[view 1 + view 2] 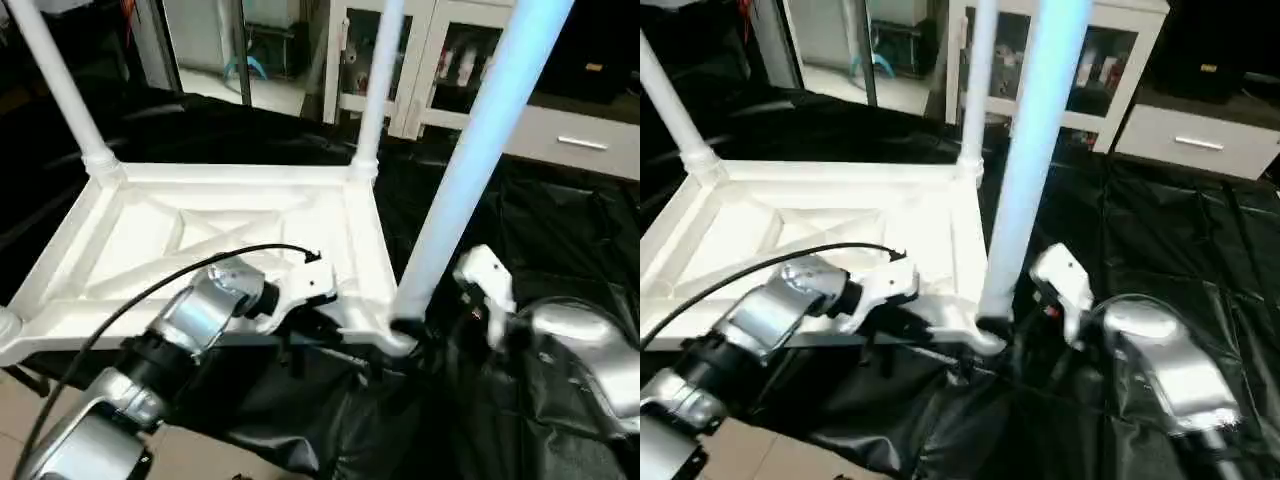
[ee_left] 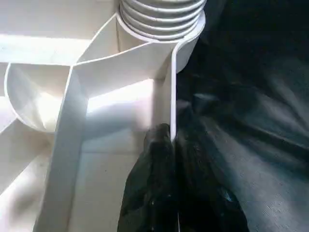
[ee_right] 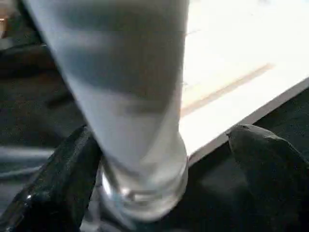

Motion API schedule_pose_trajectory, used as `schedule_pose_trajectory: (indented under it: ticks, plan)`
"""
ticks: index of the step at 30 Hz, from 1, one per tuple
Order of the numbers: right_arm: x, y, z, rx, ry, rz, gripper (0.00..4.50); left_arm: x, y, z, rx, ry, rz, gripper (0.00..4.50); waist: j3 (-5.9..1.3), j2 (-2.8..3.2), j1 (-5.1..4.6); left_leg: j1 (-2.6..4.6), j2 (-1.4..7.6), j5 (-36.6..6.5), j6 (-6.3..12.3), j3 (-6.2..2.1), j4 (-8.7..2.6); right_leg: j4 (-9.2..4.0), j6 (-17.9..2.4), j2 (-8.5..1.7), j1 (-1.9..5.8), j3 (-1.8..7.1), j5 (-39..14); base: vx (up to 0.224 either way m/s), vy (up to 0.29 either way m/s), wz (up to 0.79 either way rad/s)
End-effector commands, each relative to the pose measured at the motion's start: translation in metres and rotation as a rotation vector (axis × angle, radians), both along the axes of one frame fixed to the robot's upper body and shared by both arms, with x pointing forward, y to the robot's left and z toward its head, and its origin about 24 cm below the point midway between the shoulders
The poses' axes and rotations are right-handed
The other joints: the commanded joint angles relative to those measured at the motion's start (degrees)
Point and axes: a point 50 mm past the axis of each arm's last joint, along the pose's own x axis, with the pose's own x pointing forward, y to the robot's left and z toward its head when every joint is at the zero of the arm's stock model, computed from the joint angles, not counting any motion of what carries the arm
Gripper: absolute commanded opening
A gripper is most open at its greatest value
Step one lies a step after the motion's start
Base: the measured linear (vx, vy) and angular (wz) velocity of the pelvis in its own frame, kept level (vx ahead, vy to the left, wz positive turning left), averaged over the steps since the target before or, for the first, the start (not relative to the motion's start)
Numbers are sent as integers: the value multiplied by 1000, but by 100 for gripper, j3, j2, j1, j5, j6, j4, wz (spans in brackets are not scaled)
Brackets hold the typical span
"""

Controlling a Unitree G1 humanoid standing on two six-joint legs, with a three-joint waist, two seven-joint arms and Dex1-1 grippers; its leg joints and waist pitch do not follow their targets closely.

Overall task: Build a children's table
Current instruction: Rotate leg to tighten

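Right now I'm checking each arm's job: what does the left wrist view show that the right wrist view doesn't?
Left wrist view: the left gripper shut on the tabletop side wall, just below a ribbed corner socket, with inner ribs visible.
Right wrist view: the right gripper open, its fingers standing either side of the near leg at its base.
Both: the white tabletop on the black cover.
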Motion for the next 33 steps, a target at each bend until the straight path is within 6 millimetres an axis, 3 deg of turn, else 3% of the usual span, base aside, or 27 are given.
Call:
schedule_pose_trajectory:
  ticks: [1,4,14,15,18,19,33]
  plan:
    - [-5,6,-2,-14,27,65,445,-10,-1,-12,46,67,-40,0,-276,-37,-17,6,339,-1336,245,-148,-486,-402,-1292,-361,288,273,-1599,0,0,0]
    - [-6,8,-7,-34,38,99,445,-11,-3,-11,45,58,-38,0,-280,-32,-6,11,341,-1309,234,-153,-482,-413,-1249,-373,281,276,-1745,0,0,0]
    - [3,18,-5,13,32,103,429,-10,-4,-8,42,52,-27,0,-296,-19,-8,10,326,-1113,262,-141,-462,-364,-1397,-352,289,270,-1324,0,0,0]
    - [3,18,-5,13,34,106,401,-10,-3,-8,44,54,-25,0,-297,-26,-3,9,329,-1105,261,-143,-462,-361,-1388,-356,296,271,-1338,0,0,0]
    - [2,17,-6,10,38,110,387,-10,-3,-9,47,56,-21,0,-300,-32,2,10,327,-1081,279,-141,-458,-358,-1379,-355,298,271,-1325,0,0,0]
    - [1,16,-7,9,42,112,361,-11,-3,-9,46,58,-19,0,-296,-28,1,11,330,-1093,276,-142,-461,-364,-1376,-356,294,272,-1352,0,0,0]
    - [0,16,-9,15,60,122,269,-14,-1,-11,56,75,-21,0,-303,-15,2,11,326,-1097,257,-147,-460,-355,-1388,-351,305,268,-1321,0,0,0]
